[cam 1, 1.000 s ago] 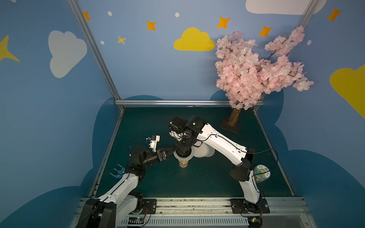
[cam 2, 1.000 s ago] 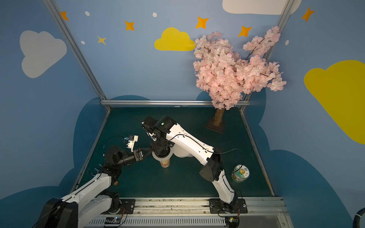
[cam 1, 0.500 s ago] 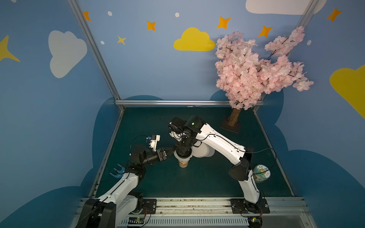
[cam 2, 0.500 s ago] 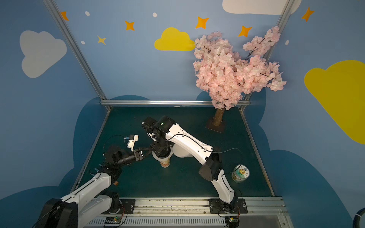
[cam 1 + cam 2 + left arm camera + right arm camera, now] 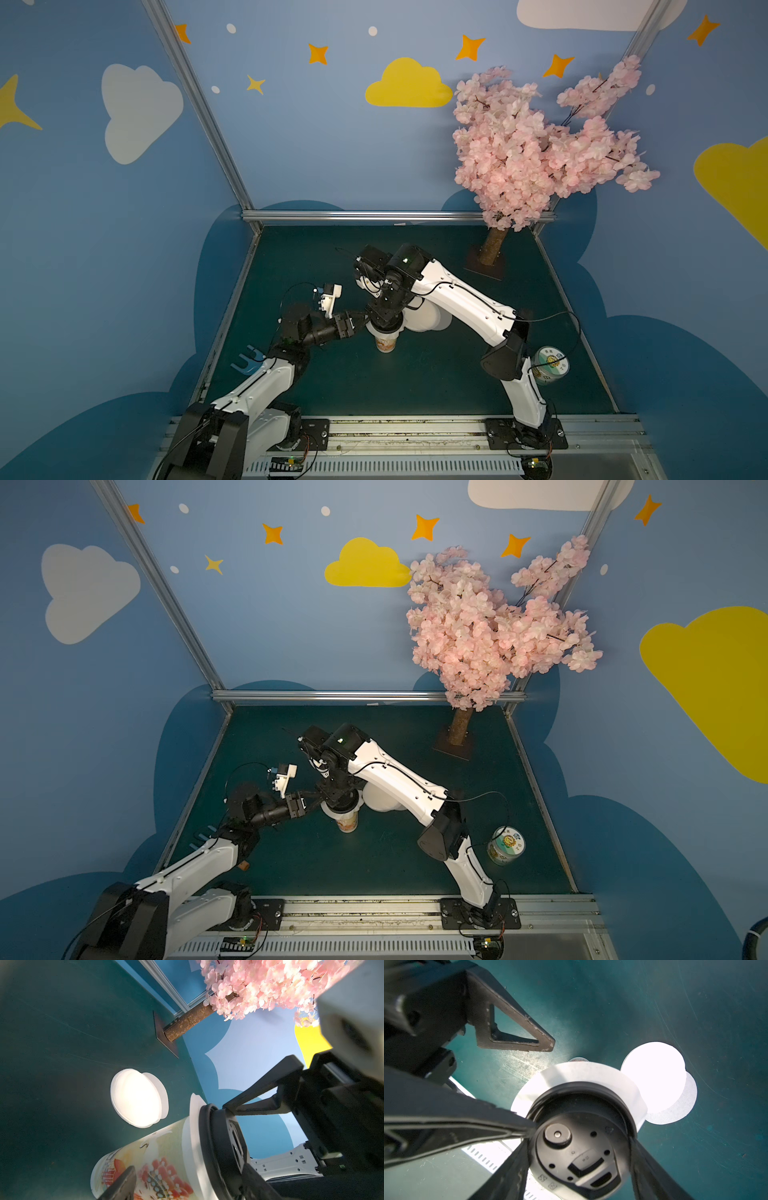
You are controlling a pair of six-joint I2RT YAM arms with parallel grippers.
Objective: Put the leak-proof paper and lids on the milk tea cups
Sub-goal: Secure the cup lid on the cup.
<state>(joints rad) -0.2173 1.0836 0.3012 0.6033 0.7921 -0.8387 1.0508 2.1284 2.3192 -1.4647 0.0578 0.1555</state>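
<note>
Paper [image 5: 583, 1076] lies on the cup [image 5: 149, 1157], under the lid [image 5: 577, 1147] my right gripper [image 5: 581, 1136] clamps. My left gripper [image 5: 359, 323], jaws apart, flanks the cup. Next step, likely: seat lid squarely, release.

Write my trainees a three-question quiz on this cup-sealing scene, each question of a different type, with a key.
1. True or false: the black lid sits directly on the cup, with no paper between.
2. The right gripper is closed on: A) the cup's side B) the black lid C) nothing.
3. Fill in: the spare paper discs lie on the ___ beside the cup.
Key: 1 false, a paper disc lies between; 2 B; 3 table.
</note>
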